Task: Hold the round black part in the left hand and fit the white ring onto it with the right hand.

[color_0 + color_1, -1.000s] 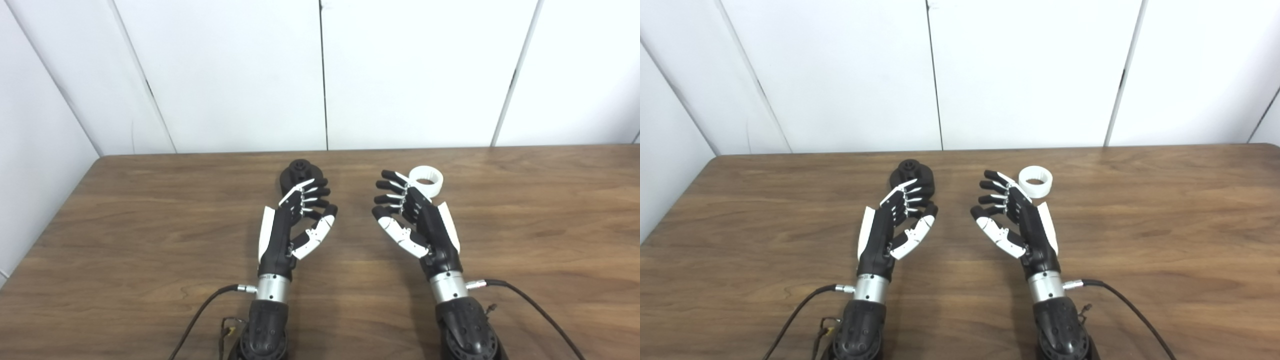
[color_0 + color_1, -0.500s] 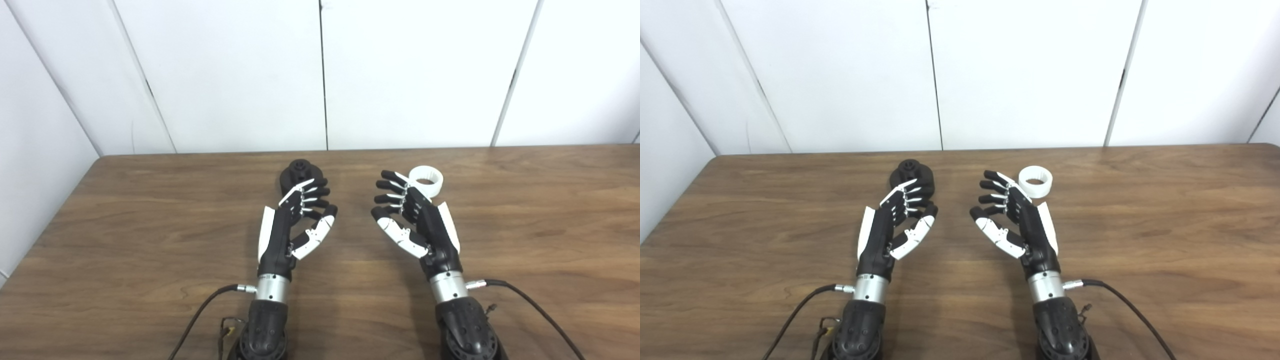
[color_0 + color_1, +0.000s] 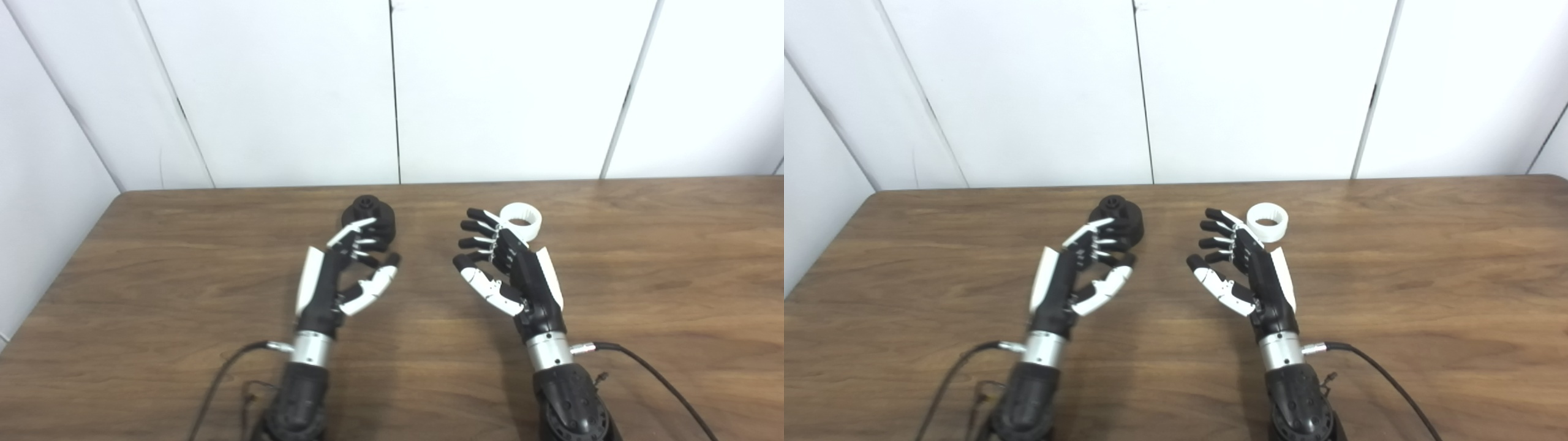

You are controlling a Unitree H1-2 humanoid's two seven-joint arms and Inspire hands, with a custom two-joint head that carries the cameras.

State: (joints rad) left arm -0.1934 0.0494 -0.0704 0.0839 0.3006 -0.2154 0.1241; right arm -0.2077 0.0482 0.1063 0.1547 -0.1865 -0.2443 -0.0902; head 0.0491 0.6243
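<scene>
The round black part (image 3: 367, 211) stands on the wooden table (image 3: 184, 257), left of centre toward the back. My left hand (image 3: 349, 269) is open just in front of it, fingertips reaching its near side and holding nothing. The white ring (image 3: 522, 221) lies on the table right of centre. My right hand (image 3: 505, 266) is open, palm turned toward the left hand, with its fingertips just left of the ring and not gripping it.
White wall panels (image 3: 392, 92) rise behind the table's far edge. Cables (image 3: 649, 373) trail from both wrists toward the near edge. The table's left edge (image 3: 61, 269) runs diagonally at the left.
My left arm has shifted to the left and forward, its hand angled more toward the black part. The right hand, the ring and the black part have stayed put.
</scene>
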